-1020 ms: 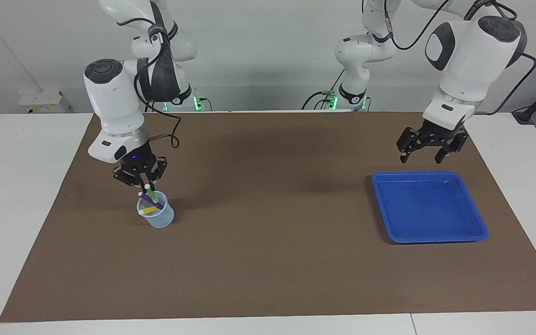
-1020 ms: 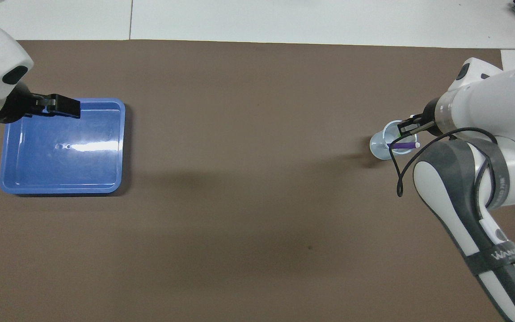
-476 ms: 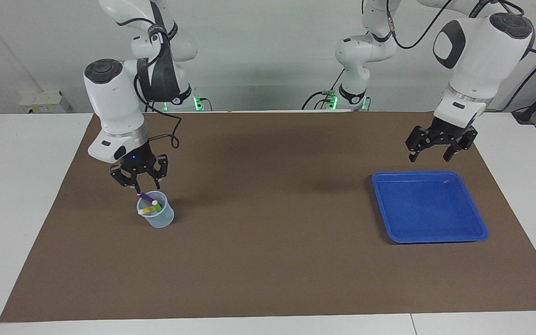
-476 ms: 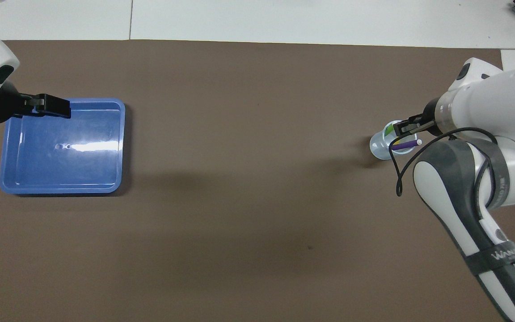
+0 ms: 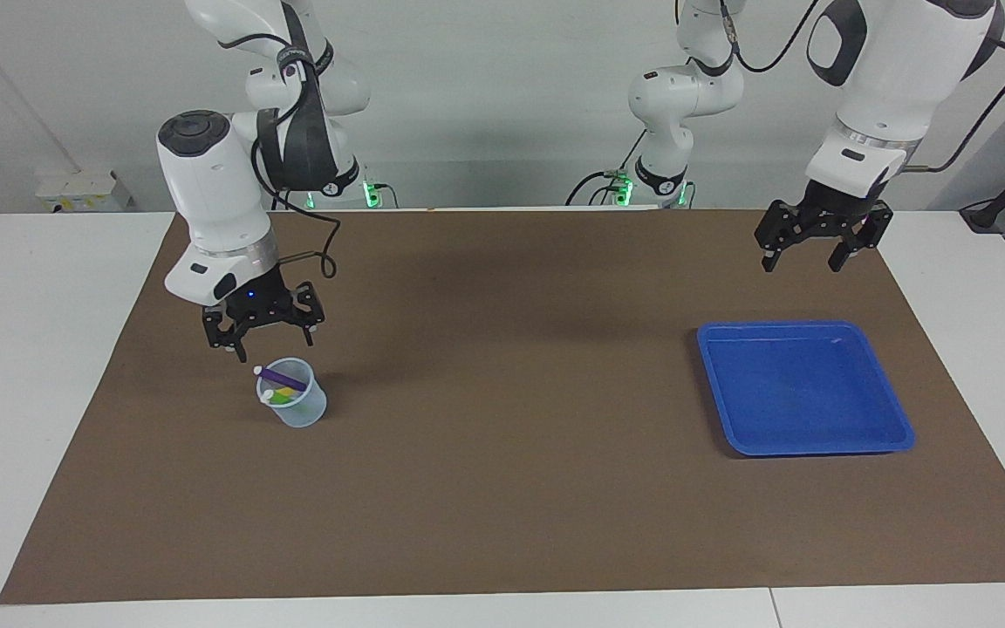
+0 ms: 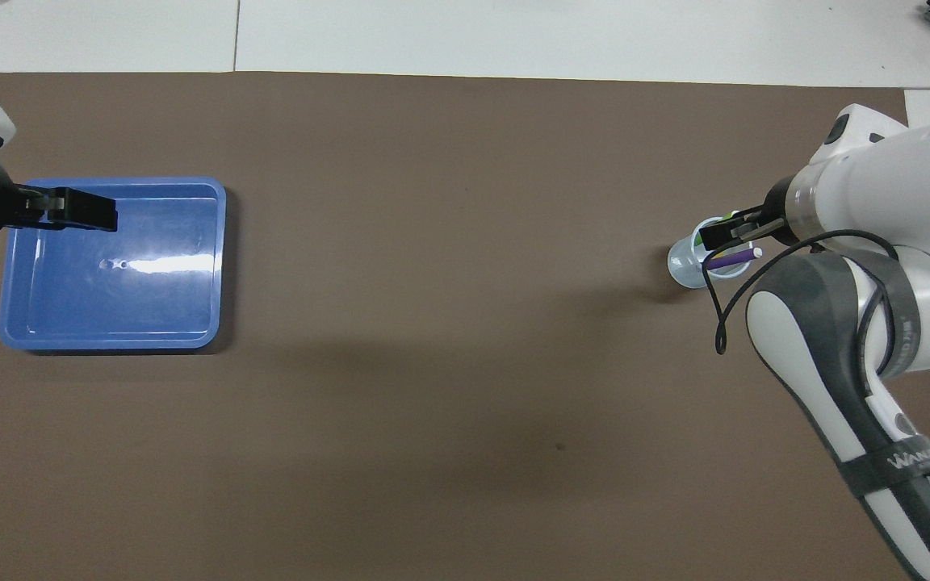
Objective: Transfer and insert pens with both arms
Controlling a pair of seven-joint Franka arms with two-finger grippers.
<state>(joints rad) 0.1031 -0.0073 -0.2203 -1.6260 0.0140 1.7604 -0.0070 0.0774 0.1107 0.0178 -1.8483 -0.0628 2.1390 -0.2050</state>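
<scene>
At the right arm's end of the table (image 5: pixel 502 523), on the brown mat (image 5: pixel 502 453), stands a small clear cup (image 5: pixel 295 404) holding all three pens. The purple pen (image 5: pixel 283 378) lies tilted across the cup's rim with its pale cap end poking out over the edge, while the yellow pen (image 5: pixel 279 394) and the green pen (image 5: pixel 297 395) sit lower inside the cup, only partly visible. The right claw (image 5: pixel 263 336) hangs just above the cup with its fingers spread apart, gripping nothing and clear of the pens. At the left arm's end of the table a blue tray (image 5: pixel 895 419) rests flat on the mat, well apart from the cup. The left claw (image 5: pixel 819 246) is raised in the air above the tray, its fingers also spread wide and holding nothing. In the overhead view the left claw (image 6: pixel 69 210) shows over the tray's (image 6: pixel 215 266) corner, and the right claw (image 6: pixel 727 234) covers part of the cup (image 6: pixel 684 266).
</scene>
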